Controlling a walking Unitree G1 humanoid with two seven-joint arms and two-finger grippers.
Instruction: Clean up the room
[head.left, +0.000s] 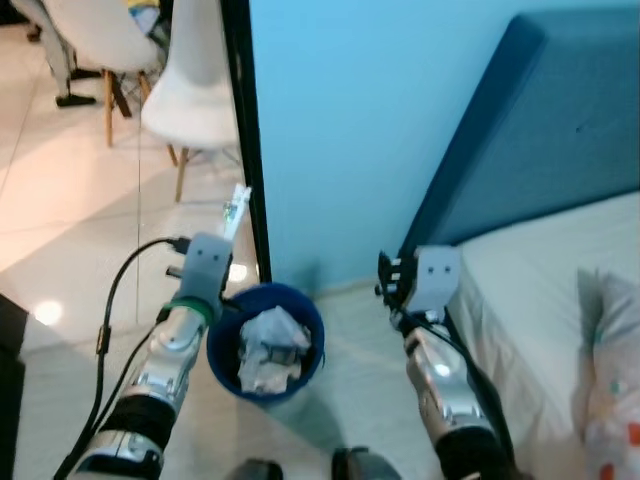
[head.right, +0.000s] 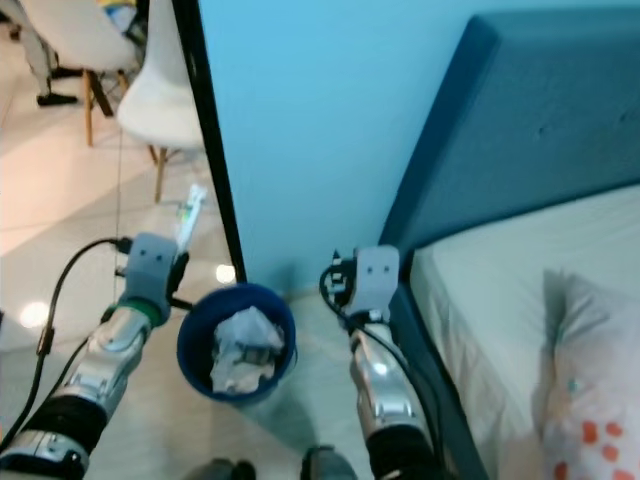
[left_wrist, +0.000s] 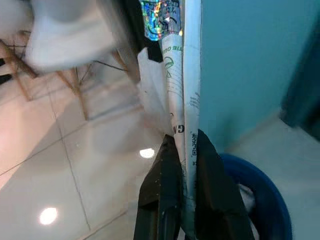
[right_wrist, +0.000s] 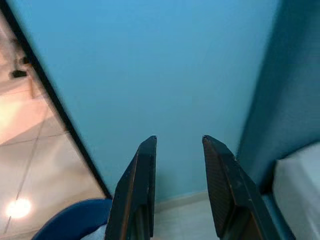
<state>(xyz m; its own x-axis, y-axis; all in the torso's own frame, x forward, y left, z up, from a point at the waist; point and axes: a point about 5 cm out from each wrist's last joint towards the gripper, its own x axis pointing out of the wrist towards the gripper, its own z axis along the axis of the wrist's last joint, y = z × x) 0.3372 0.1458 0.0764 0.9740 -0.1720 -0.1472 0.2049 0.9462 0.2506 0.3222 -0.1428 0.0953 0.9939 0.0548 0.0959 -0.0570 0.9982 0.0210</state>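
My left gripper pinches a paper wrapper just beside the blue bin, right gripper parted and empty; next, swing over and release.

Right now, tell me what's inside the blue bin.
The blue bin holds crumpled white paper trash piled near its rim. Whatever lies beneath that pile is covered. The left gripper holds a folded paper wrapper beside it.

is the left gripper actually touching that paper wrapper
Touching: in the left wrist view the left gripper has its two black fingers pressed against both sides of the paper wrapper.
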